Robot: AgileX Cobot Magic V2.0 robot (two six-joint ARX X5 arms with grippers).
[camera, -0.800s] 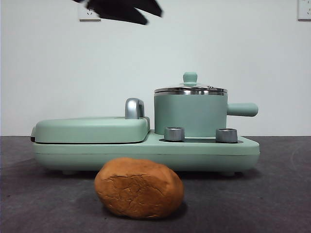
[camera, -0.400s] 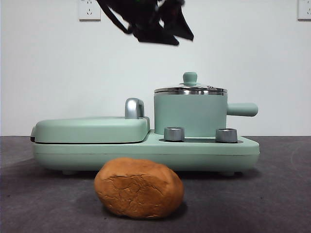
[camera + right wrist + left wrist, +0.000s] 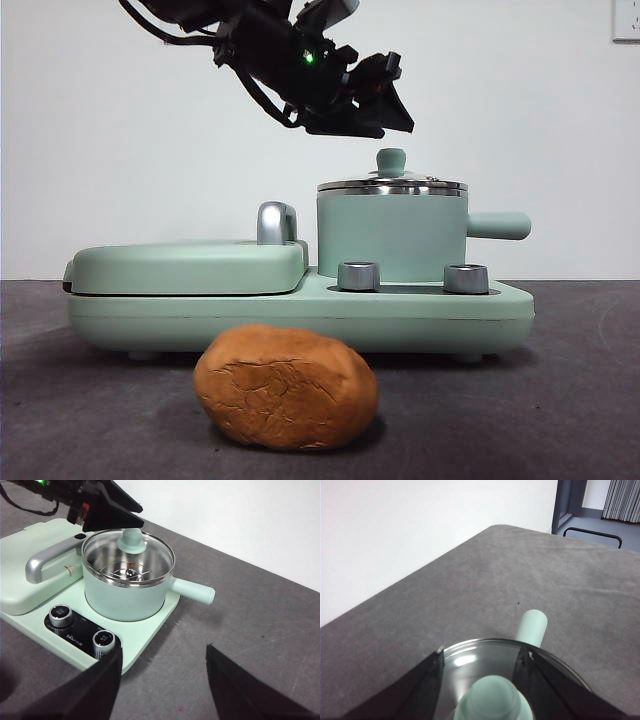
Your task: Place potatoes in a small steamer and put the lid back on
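The potato (image 3: 286,386) lies on the dark tabletop (image 3: 560,400), in front of the mint-green cooking appliance (image 3: 300,310) and apart from it. The small steamer (image 3: 392,235) stands on the appliance's right half behind two steel knobs (image 3: 359,276), its handle pointing right. The glass lid (image 3: 128,555) sits on its rim; through it a wire rack (image 3: 125,574) shows inside, with no food. The left end effector (image 3: 385,105) hangs just above the lid's knob (image 3: 391,160), jaws apart on either side. The right end effector (image 3: 162,680), jaws apart, holds nothing.
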